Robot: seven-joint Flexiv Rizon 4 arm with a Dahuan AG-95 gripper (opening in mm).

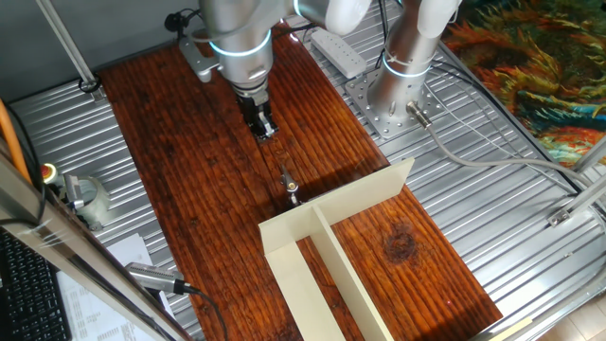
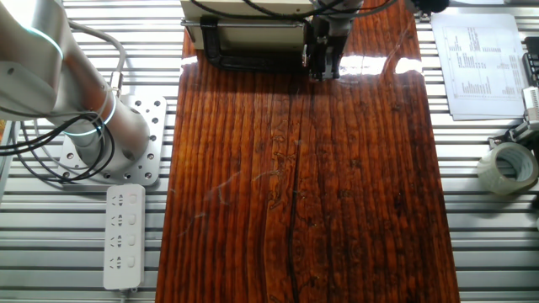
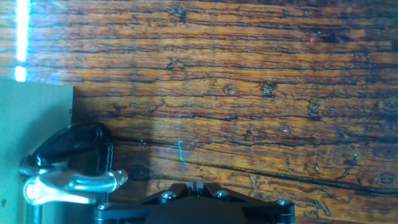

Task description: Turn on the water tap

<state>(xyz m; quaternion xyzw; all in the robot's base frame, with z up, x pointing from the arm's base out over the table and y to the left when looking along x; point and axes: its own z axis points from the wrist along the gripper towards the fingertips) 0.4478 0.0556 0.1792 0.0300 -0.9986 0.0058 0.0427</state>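
The water tap [image 1: 290, 186] is a tiny silver stem with a thin lever, mounted above the wooden board on the far side of the cream divider. In the hand view the silver lever [image 3: 69, 184] lies at the lower left, held in a black C-clamp [image 3: 73, 144]. My gripper [image 1: 262, 130] hangs over the board a short way behind the tap and does not touch it. Its fingertips [image 3: 149, 198] sit together at the bottom edge of the hand view, with the tap to their left. The gripper [image 2: 323, 69] is shut and empty. In the other fixed view I cannot make out the tap.
Cream divider walls [image 1: 327, 225] form a T on the board's near half and show at the left in the hand view [image 3: 31, 143]. The arm's base [image 1: 398, 95], a power strip [image 2: 124, 236], a tape roll [image 2: 509, 168] and papers [image 2: 476, 63] lie off the board.
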